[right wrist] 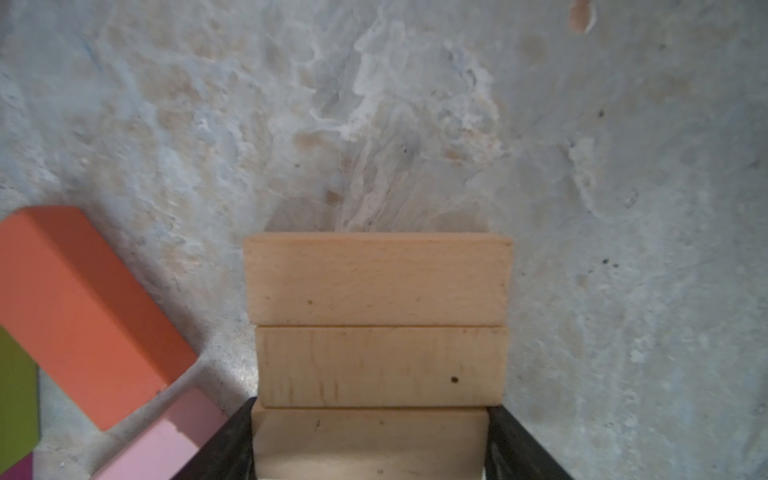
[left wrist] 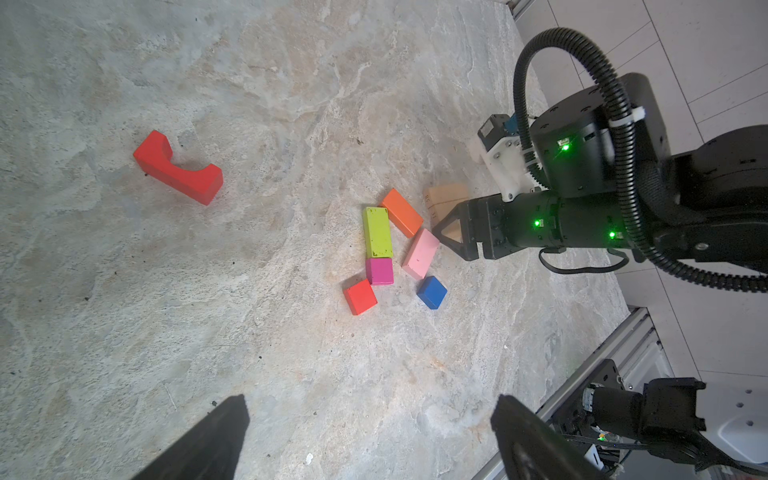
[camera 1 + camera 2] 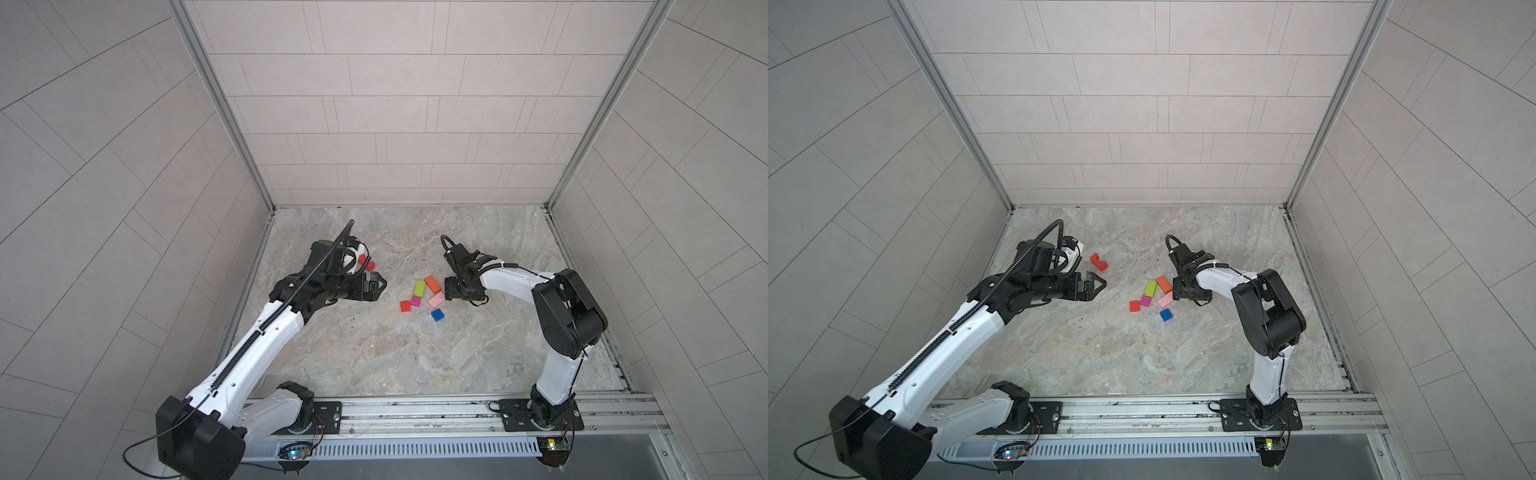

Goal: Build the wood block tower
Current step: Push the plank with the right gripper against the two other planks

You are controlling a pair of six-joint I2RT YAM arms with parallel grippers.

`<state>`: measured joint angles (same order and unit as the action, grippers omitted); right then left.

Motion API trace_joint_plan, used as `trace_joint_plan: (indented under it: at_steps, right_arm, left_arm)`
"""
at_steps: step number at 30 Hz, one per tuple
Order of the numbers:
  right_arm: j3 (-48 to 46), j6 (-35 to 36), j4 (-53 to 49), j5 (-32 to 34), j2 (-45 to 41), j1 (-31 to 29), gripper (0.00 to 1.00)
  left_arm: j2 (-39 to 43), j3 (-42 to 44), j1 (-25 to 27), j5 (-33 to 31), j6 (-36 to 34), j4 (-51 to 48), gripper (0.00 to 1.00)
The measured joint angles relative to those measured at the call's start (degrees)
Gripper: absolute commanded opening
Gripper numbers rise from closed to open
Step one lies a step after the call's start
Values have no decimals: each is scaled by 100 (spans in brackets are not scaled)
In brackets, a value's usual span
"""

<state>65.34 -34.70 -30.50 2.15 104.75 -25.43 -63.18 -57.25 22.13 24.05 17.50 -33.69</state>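
Though low — bar [image 1: 370, 440] within right claw [image 1: 374, 409]

1. Far tan bar [image 1: 378, 278], middle tan bar [image 1: 380, 365] and near tan bar [image 1: 370, 440]: plain wood, lying flat, long sides touching, in a row running out ahead of the right claw [image 1: 372, 405]. The near one sits between its fingers, which hide its ends. Whether they grip it cannot be told.
2. Orange oblong [image 2: 402, 212]: flat, slanted, just beside that claw's tip.
3. Pink oblong [image 2: 420, 253]: flat, right at the tip, one corner close to the orange.
4. Lime oblong [image 2: 377, 232]: flat, beyond the orange from the claw; magenta cube [image 2: 379, 271] touches its end.
5. Red cube [image 2: 360, 296]: corner against the magenta.
6. Blue cube [image 2: 432, 292]: alone, near the pink's end.
7. Red notched piece [image 2: 176, 168]: curved notch showing, well apart from the right claw, near the left claw [image 2: 372, 401].
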Motion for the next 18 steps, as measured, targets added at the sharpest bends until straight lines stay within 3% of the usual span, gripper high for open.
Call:
trace_joint_plan:
  at_steps: [5, 18]
  right_arm:
    - [-2, 17, 31, 22, 0, 28, 87]
    - [-72, 15, 90, 4, -42, 48, 87]
  left_arm:
    - [2, 4, 0, -2, 0, 0, 99]
    - [7, 7, 0, -2, 0, 0, 98]
